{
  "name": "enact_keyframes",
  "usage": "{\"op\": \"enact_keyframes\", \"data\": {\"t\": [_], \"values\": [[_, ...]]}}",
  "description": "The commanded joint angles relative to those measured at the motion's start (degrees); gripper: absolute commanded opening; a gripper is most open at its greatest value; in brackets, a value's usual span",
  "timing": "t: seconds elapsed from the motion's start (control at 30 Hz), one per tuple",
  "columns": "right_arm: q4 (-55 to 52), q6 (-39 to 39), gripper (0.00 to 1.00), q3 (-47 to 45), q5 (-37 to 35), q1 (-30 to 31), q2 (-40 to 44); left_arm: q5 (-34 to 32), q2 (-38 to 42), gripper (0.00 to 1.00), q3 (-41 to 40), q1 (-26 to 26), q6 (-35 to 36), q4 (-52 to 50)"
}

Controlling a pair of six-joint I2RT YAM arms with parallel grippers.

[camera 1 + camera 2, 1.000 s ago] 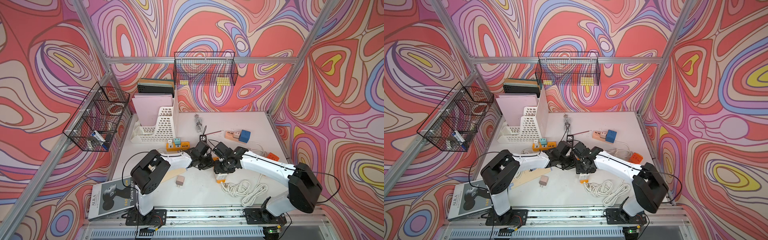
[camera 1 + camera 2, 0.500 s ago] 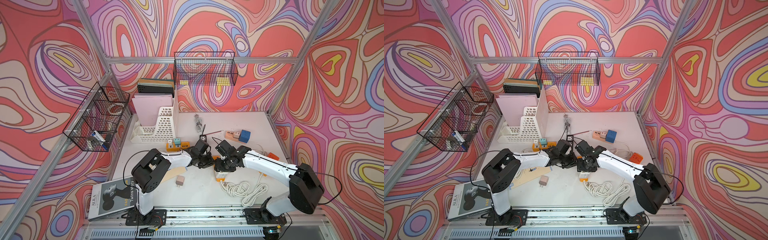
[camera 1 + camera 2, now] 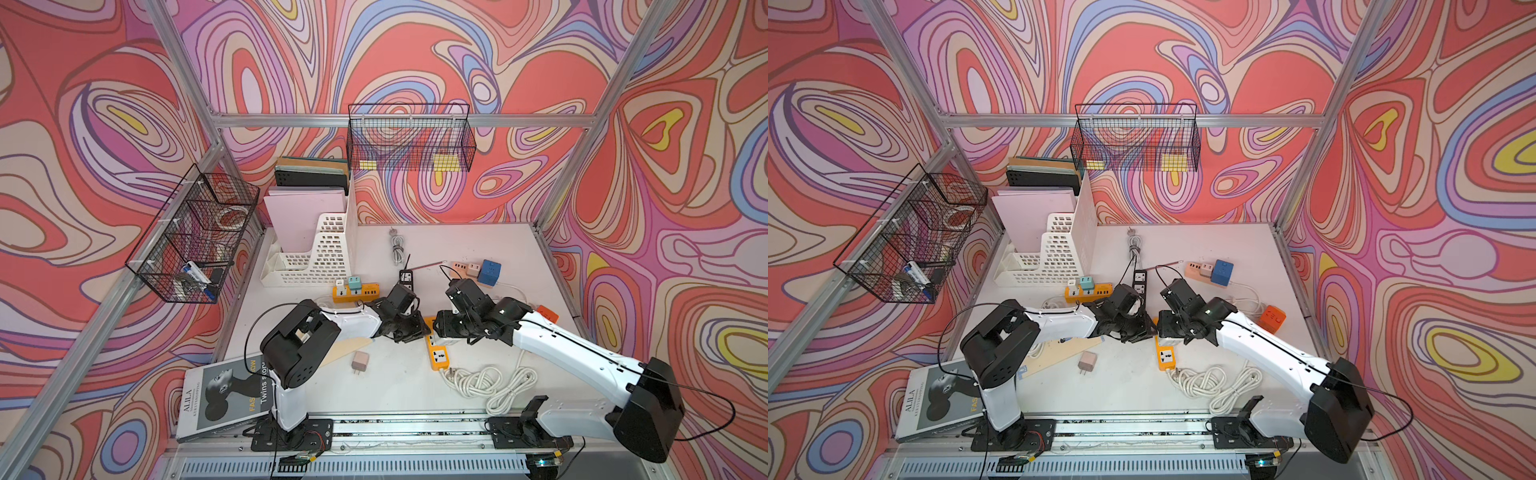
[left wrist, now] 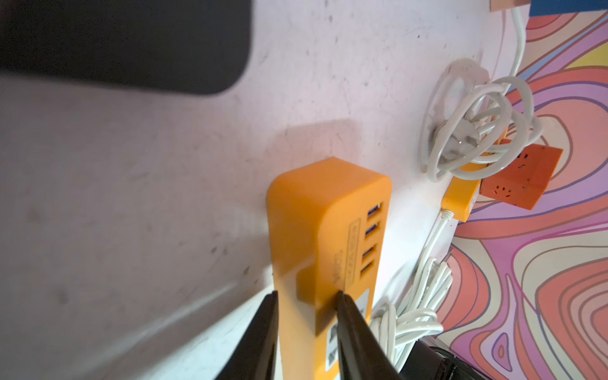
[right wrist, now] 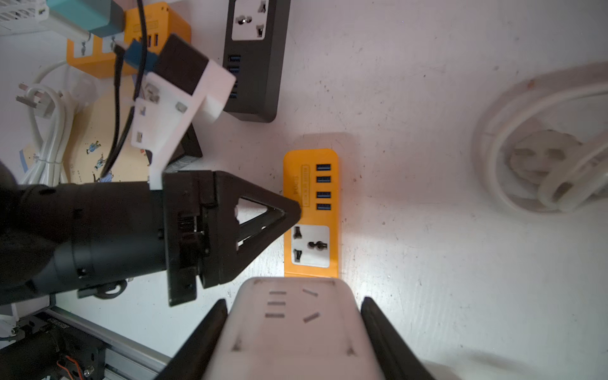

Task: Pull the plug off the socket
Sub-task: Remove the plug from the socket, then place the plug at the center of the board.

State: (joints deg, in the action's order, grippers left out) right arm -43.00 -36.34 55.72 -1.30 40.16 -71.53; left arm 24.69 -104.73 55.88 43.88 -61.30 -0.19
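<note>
The socket is an orange power strip lying on the white table. My left gripper has one finger over its top and the other at its left side, near the USB ports. In the right wrist view the strip's universal outlet stands bare. The plug, a white block with slots in its face, sits between the fingers of my right gripper, which is shut on it. It hangs over the strip's near end. Its prongs are hidden.
A black power strip and a second orange strip with plugs lie just behind. Near the front are a pink charger and a coiled white cable. An orange cube sits at the right, a magazine at the front left.
My right gripper has risen from the strip with the white plug in it. The left gripper has stayed on the orange strip.
</note>
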Motion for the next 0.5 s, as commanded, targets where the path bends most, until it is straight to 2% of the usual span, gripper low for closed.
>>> {"op": "enact_keyframes", "data": {"t": [0.0,0.07,0.13,0.23,0.37,0.47], "values": [[2.85,-0.18,0.27,-2.93,-1.57,-0.78,6.44,-5.30,6.11,0.42,-3.23,-0.63,4.27,-9.15],[9.11,-2.32,0.28,-6.88,1.46,-1.74,10.62,-8.70,12.04,0.44,-2.77,-0.89,7.68,-11.77],[18.10,-5.61,0.28,-11.68,7.55,-3.45,13.60,-13.44,17.53,0.47,-2.44,-0.97,10.87,-15.83],[38.41,-14.85,0.28,-19.96,18.21,-5.24,14.33,-20.70,25.31,0.48,-2.46,-1.08,15.27,-21.41],[69.57,-28.54,0.28,-26.77,28.06,-5.47,4.97,-30.29,35.59,0.49,-4.41,-1.16,19.18,-25.96],[80.62,-33.55,0.28,-25.30,31.88,-5.45,-5.23,-36.09,43.19,0.66,-7.11,-1.42,19.64,-27.38]]}}
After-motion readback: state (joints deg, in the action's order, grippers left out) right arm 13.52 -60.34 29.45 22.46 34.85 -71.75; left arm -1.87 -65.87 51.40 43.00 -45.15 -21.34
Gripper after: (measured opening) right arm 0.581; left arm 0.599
